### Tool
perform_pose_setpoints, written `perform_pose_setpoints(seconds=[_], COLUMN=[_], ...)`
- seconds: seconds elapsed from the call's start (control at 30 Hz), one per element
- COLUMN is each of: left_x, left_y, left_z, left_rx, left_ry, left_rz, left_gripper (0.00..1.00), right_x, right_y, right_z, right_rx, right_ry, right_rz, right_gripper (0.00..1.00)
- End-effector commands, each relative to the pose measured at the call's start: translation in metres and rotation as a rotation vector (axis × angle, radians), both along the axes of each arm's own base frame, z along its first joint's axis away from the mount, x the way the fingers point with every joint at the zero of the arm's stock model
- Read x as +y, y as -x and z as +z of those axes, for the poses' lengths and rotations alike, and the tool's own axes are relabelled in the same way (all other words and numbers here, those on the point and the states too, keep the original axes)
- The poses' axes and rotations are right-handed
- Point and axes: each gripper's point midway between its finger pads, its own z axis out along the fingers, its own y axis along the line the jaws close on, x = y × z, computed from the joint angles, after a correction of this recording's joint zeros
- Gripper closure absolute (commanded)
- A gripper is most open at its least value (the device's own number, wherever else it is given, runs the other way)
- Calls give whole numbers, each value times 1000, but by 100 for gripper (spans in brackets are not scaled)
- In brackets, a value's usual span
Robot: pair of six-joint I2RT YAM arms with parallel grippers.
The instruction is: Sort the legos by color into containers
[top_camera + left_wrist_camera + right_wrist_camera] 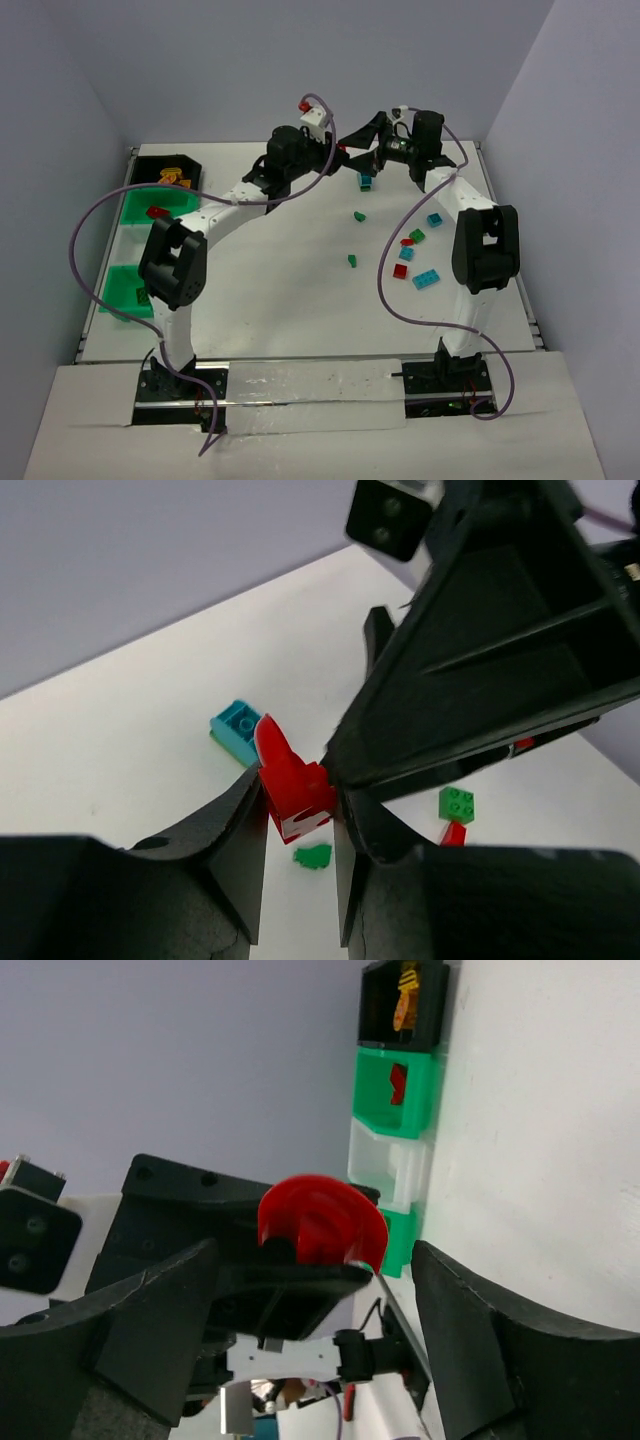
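My left gripper [297, 780] is shut on a red lego [295, 785], held in the air over the far middle of the table. The right gripper [315, 1260] faces it nose to nose. Its jaws stand open on either side of that red lego [320, 1220] without touching it. From above, both grippers meet at the red lego [342, 148]. Loose legos lie below on the table: a teal one [235, 730], two green ones [313, 856] [456, 803] and a red one [453, 833]. The containers stand along the left edge.
A black bin [145, 170] holds yellow-orange bricks, a green bin [135, 212] holds a red brick, and a nearer green bin [120, 290] holds a green one. More teal, red and green bricks lie scattered at centre right [426, 279]. Purple cables loop off both arms.
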Motion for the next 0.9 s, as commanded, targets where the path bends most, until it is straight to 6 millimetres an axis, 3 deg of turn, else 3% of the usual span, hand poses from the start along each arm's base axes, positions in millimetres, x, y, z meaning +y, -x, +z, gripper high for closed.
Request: perform_pose_setpoints(seconds=[0.0, 0.07, 0.13, 0.17, 0.2, 0.23, 0.3, 0.37, 0.47, 0.57, 0.6, 0.73, 0.87], left_x=[41, 74, 124, 124, 160, 197, 224, 271, 348, 389, 409, 461, 486], left_y=[4, 10, 18, 23, 33, 43, 63, 74, 84, 91, 90, 85, 80], left_z=[41, 44, 48, 37, 35, 29, 20, 9, -15, -30, -38, -58, -81], left_rx=[-49, -15, 37, 61, 93, 128, 165, 201, 356, 487, 527, 611, 665], left_ry=[32, 28, 13, 3, -37, -102, -156, -249, -320, -366, -376, -439, -492], left_rz=[52, 74, 114, 93, 116, 150, 102, 144, 279, 362, 404, 589, 690], left_gripper=[100, 100, 100, 100, 100, 100, 100, 100, 100, 100, 100, 100, 100], right_x=[-13, -30, -48, -56, -70, -76, -86, -101, -111, -117, -121, -136, -145], right_y=[-6, -14, -13, -17, -15, -6, 2, 19, 40, 54, 61, 79, 98], right_z=[5, 1, -4, -8, -8, -7, -12, -32, -41, -56, -62, -83, -98], right_rx=[-45, -77, -135, -185, -244, -248, -299, -326, -363, -389, -365, -348, -314], right_ry=[63, 148, 274, 319, 418, 469, 568, 695, 781, 851, 875, 979, 1035], right_rz=[-27, -73, -82, -93, -99, -90, -72, -38, -7, 73, 101, 176, 228], right_gripper=[12, 1, 0, 0, 0, 0, 0, 0, 0, 1, 1, 5, 7])
